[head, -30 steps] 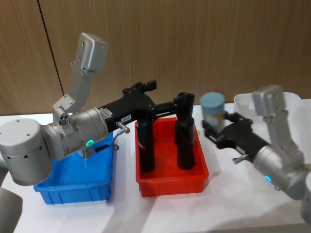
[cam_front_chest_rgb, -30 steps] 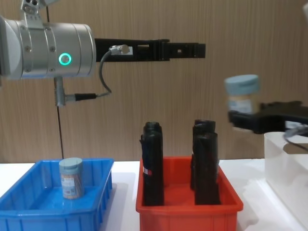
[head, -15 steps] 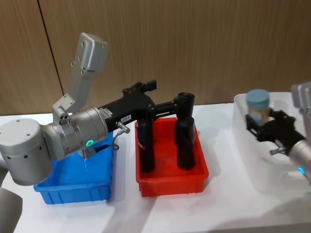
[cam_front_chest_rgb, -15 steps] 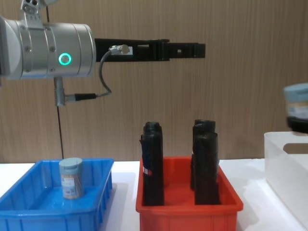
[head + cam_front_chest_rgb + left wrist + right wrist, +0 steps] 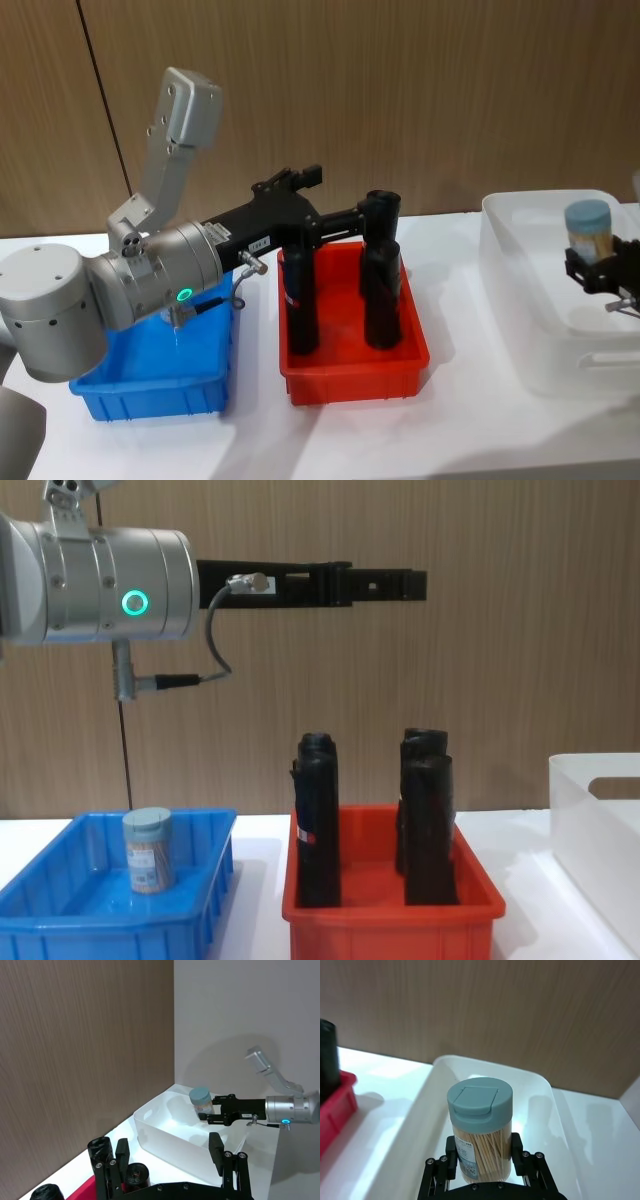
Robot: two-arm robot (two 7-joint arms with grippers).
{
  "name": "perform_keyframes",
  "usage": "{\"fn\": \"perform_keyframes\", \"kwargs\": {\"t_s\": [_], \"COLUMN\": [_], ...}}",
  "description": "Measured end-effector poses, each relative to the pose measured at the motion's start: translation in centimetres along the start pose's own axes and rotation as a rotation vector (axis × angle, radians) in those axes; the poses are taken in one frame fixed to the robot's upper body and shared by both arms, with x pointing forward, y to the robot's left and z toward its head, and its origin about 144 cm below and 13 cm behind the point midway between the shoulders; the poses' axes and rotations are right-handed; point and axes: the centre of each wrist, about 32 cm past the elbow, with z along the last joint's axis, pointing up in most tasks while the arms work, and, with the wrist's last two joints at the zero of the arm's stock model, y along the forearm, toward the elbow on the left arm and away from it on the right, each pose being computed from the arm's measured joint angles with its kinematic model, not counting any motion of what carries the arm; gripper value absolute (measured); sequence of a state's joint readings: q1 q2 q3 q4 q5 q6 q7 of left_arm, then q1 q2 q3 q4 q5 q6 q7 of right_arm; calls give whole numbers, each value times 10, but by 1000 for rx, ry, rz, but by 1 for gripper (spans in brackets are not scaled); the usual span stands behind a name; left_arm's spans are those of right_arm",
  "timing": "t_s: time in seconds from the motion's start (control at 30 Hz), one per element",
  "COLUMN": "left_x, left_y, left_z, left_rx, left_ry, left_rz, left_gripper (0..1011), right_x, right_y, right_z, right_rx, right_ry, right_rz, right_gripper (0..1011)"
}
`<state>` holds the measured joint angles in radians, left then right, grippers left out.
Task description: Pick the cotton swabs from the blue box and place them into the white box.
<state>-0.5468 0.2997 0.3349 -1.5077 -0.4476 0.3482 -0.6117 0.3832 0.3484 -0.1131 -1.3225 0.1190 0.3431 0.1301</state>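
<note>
right gripper [image 5: 482, 1161], jaws clamped on a cotton swabs jar [image 5: 479, 1125], upright over the white box [image 5: 427, 1092]. best lowered close to the floor, level, before release. left gripper [image 5: 167, 1152] idle, jaws apart, above the red bin [image 5: 390, 922]; second jar [image 5: 147, 851] stands in the blue box [image 5: 100, 920].

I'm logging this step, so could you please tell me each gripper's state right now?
Left gripper: open, empty, above the red bin.
Right gripper: shut on a cotton swab jar, over the white box.
</note>
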Motion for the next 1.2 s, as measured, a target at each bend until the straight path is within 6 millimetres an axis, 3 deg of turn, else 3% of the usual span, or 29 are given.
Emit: {"fn": "perform_keyframes", "kwargs": {"t_s": [0.27, 0.37, 0.53, 0.77, 1.2], "left_x": [0, 0, 0, 0, 0], "left_y": [0, 0, 0, 0, 0], "left_z": [0, 0, 0, 0, 0], "left_rx": [0, 0, 0, 0, 0], "left_ry": [0, 0, 0, 0, 0], "left_rz": [0, 0, 0, 0, 0], "left_gripper": [1003, 1003, 1003, 1003, 1003], "right_x": [15, 20, 25, 30, 34], "right_y": [14, 18, 23, 27, 27], "right_z": [-3, -4, -5, -6, -6], "right_rx": [-86, -107, -128, -139, -115], "right_ry": [-6, -7, -9, -11, -16], "right_rz": [-2, 0, 6, 9, 8], "right_gripper": [622, 675, 863, 1001, 1001]}}
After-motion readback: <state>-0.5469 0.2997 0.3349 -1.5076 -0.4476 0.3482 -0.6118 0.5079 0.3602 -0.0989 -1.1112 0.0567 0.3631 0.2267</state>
